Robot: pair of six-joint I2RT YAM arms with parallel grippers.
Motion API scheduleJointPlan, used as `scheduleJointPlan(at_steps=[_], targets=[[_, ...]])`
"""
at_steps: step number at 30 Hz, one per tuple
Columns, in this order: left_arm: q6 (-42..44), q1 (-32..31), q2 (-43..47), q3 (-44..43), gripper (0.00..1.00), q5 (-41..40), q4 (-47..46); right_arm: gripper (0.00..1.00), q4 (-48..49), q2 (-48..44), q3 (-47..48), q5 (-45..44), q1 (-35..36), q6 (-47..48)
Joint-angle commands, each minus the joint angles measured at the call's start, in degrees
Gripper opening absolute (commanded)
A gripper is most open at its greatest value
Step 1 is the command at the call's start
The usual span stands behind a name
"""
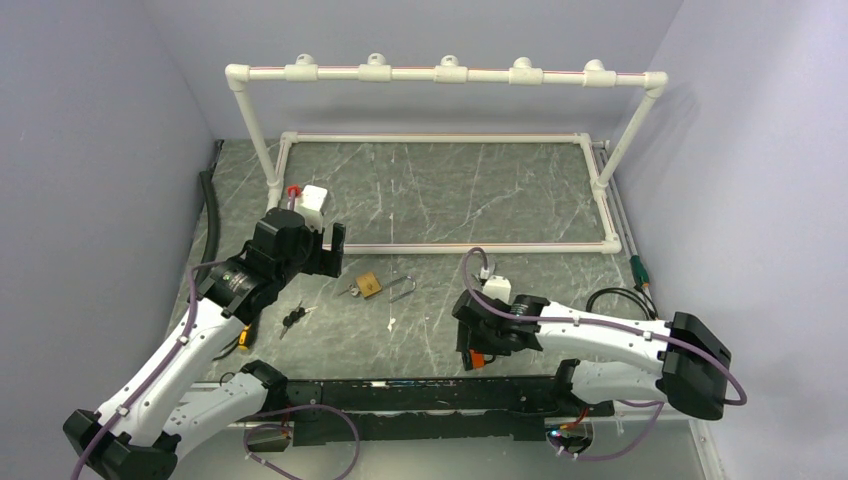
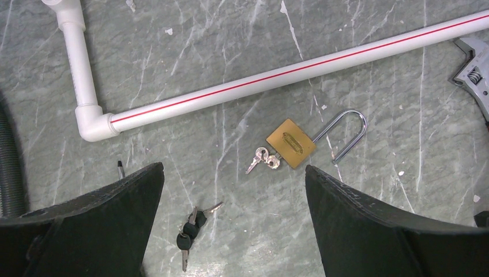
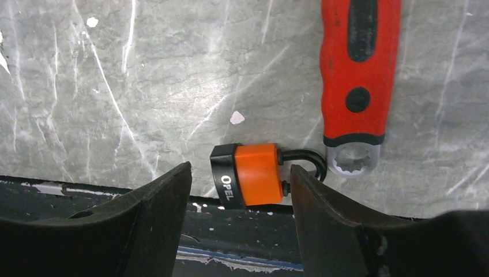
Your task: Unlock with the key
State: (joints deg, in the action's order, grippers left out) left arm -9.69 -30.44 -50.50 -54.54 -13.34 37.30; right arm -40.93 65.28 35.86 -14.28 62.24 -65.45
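Two padlocks, two key bunches. Brass padlock (image 2: 291, 143) flat mid bench (image 1: 480, 190), inserted keys (image 2: 262, 158) at its base, shackle pointing to right edge. Loose keys (image 2: 189, 231) nearer left edge. L hand (image 2: 232, 173) wide open beside it. R hand (image 3: 240, 168) half-open astride orange padlock (image 3: 256, 173), near edge.

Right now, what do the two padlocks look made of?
Gold padlock: likely brass, brushed yellow sheen. Its shackle: probably polished steel, mirror-bright. Orange padlock: seemingly a plastic or rubber jacket, matte, with a black cap; what lies beneath is hidden.
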Motion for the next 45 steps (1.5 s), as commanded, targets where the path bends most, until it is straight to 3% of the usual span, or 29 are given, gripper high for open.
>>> scheduleJointPlan(at_steps=[1,9,16,20,26,36,45], targets=[[0.4,0.3,-0.2,0.0,0.96,0.0,-1.9,0.65,5.0,1.9,-0.9,1.9,0.3,3.6],[0.4,0.3,-0.5,0.1,0.96,-0.4,-1.9,0.55,6.6,5.3,-1.6,3.2,0.3,5.0],[0.5,0.3,-0.7,0.1,0.96,-0.5,-1.8,0.33,5.3,5.1,-0.4,1.9,0.3,6.2],[0.5,0.3,-0.7,0.0,0.96,-0.7,-1.8,0.26,5.9,6.3,0.7,1.5,0.3,8.4],[0.5,0.4,-0.7,0.0,0.96,-0.7,-1.8,0.26,11.3,7.8,4.7,1.5,0.4,17.0],[0.5,0.4,-0.5,0.1,0.96,-0.8,-1.9,0.27,27.8,16.5,11.3,2.9,0.7,44.1],[0.6,0.4,-0.6,0.2,0.96,-0.7,-2.0,0.40,32.6,22.7,12.3,4.5,0.8,54.8]])
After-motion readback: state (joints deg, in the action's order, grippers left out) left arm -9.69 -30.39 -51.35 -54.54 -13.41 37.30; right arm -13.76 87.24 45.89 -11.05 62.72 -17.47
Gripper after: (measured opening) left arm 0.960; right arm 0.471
